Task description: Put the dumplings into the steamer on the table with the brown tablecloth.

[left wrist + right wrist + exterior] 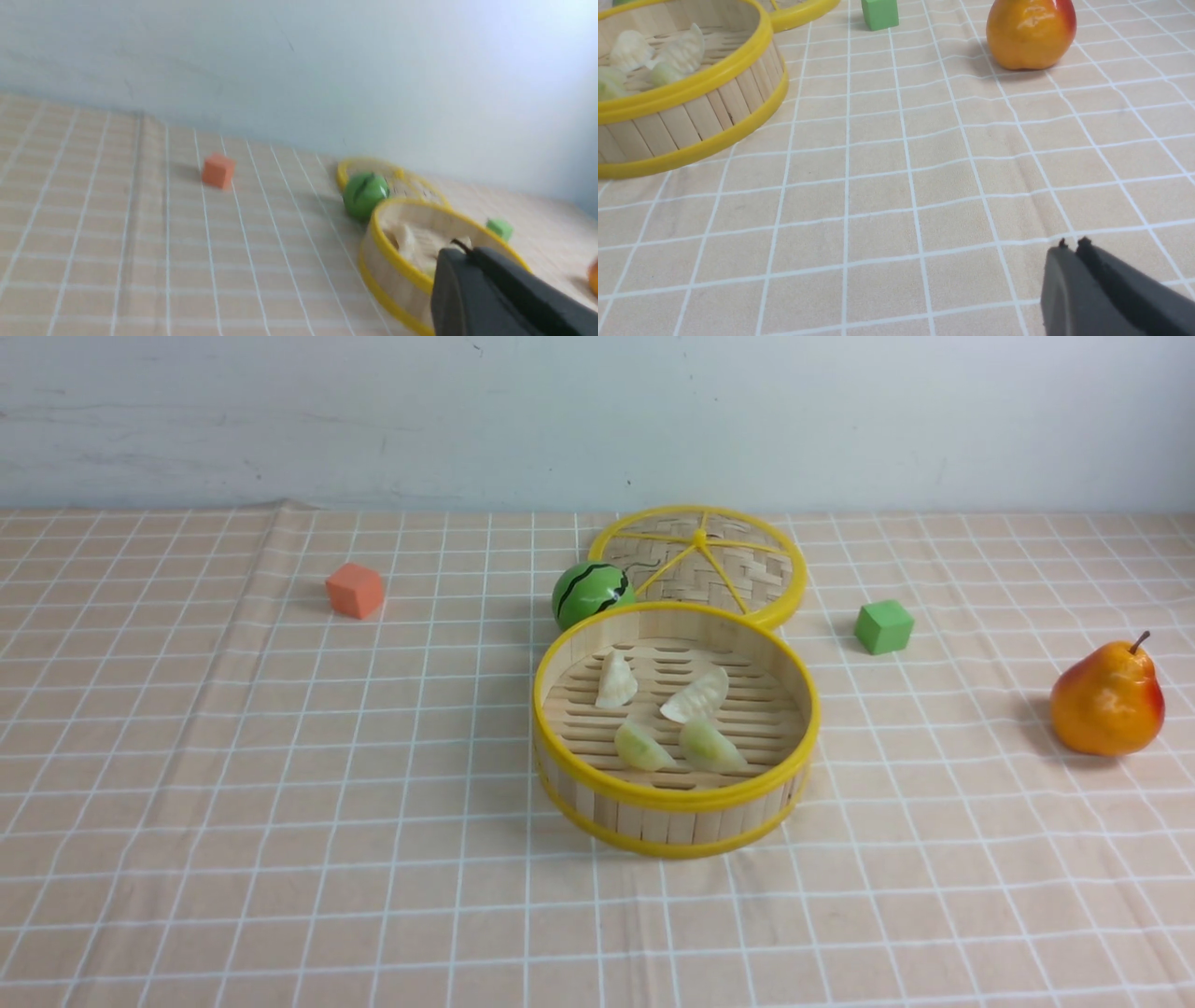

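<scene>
The round bamboo steamer [674, 798] with yellow rims stands mid-table on the brown tablecloth [280, 784]. Inside it lie several dumplings: two whitish ones [616, 681] [696, 698] and two pale green ones [641, 747] [709, 747]. Neither arm shows in the front view. In the left wrist view my left gripper [460, 252] is shut and empty, held high and away from the steamer [397, 261]. In the right wrist view my right gripper [1071, 245] is shut and empty over bare cloth, well away from the steamer [691, 116].
The flat woven yellow-rimmed lid [700, 565] lies behind the steamer with a small watermelon ball [590, 593] beside it. An orange cube [355, 590] sits far left, a green cube [883, 626] to the right, and a pear [1108, 700] at the far right.
</scene>
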### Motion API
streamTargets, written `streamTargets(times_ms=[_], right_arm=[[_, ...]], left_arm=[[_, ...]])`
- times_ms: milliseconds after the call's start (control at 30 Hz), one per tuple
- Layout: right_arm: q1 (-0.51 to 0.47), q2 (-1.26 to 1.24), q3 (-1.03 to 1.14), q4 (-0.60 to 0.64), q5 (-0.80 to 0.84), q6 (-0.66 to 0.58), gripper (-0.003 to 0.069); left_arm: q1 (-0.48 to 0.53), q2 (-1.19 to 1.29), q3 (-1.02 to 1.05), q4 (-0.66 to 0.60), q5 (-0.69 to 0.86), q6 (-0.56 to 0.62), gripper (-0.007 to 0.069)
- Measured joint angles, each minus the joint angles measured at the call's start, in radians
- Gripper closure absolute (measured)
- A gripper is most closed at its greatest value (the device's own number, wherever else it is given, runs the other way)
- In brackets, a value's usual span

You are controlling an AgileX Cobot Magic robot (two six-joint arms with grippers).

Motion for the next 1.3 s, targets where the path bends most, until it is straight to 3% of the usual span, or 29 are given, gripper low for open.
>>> streamTargets(times_ms=[133,233,333,500,767,1300], right_arm=[[0.000,0.000,0.000,0.001,0.001,0.000,0.0630],[0.000,-0.001,0.000,0.002,0.001,0.000,0.0625],[0.000,-0.001,0.000,0.001,0.001,0.000,0.0620],[0.000,-0.001,0.000,0.001,0.001,0.000,0.0615],[0.000,-0.001,0.000,0.001,0.001,0.000,0.0605],[0.000,-0.001,0.000,0.001,0.001,0.000,0.0577]], left_arm=[[0.177,0.000,0.122,-0.085,-0.193,0.022,0.0638],[0.308,0.000,0.204,-0.163,-0.203,0.025,0.0638],[0.373,0.000,0.251,-0.150,-0.161,0.025,0.0638],[0.359,0.000,0.265,-0.059,-0.071,0.044,0.0638],[0.281,0.000,0.265,-0.085,0.062,0.195,0.0638],[0.279,0.000,0.265,-0.094,0.099,0.209,0.0638]])
